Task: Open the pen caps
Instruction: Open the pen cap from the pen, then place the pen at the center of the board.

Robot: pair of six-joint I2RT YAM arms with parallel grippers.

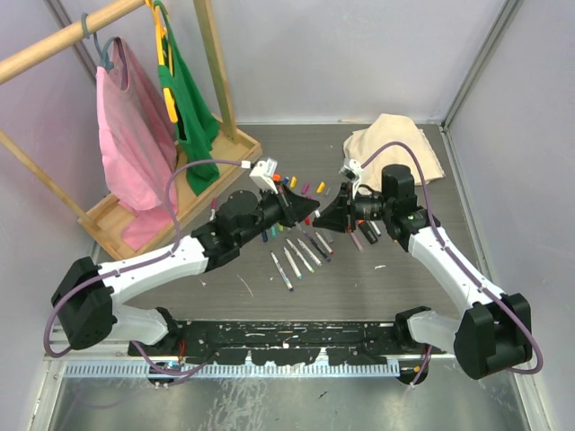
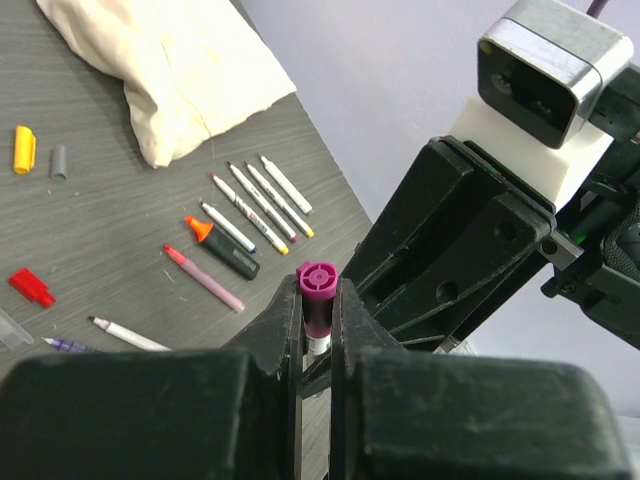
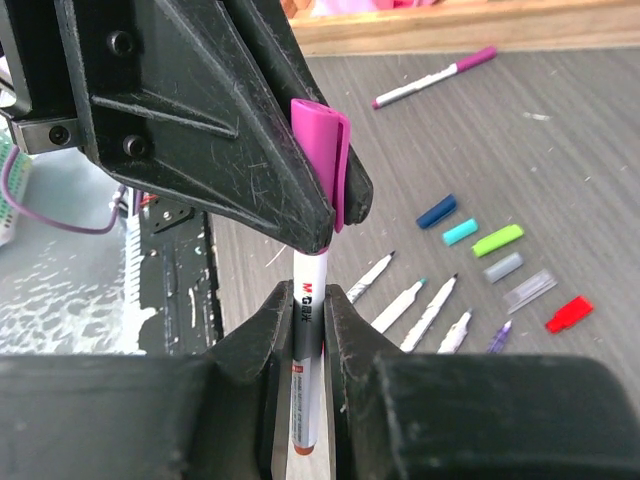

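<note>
My left arm reaches in from the near left and my right arm from the near right. Both stretch high over the table [image 1: 386, 269], so my two pincers meet nose to nose above its middle. My left pincer [image 2: 317, 320] is closed to a narrow slit, its fingers squeezing the magenta cap [image 2: 317, 283] of one pen held in the air. My right pincer [image 3: 308, 325] is clamped just as tightly on the white barrel [image 3: 307, 300] of that same pen, just below the cap. The joint shows no gap, so the cap still looks seated on the barrel. On the table, my right wrist view shows six loose caps in a ragged line: a dark blue cap [image 3: 436, 210], a turquoise cap [image 3: 460, 231], a green cap [image 3: 497, 240], a grey cap [image 3: 503, 267], a clear cap [image 3: 530, 290] and a red cap [image 3: 569, 313]. Beside them lie five uncapped pens [image 3: 428, 312], only partly in view. One purple-capped pen [image 3: 435, 77] lies apart, near the wooden rack base [image 3: 450, 35]. My left wrist view shows three loose caps: a yellow cap [image 2: 24, 148], plus a grey one and a red one. It also shows a row of white pens [image 2: 262, 203], four or five, too close-packed to count surely. With them are one black highlighter [image 2: 228, 250] with an orange end, one pink pen [image 2: 205, 280] and one cream cloth [image 2: 170, 70] further off.
</note>
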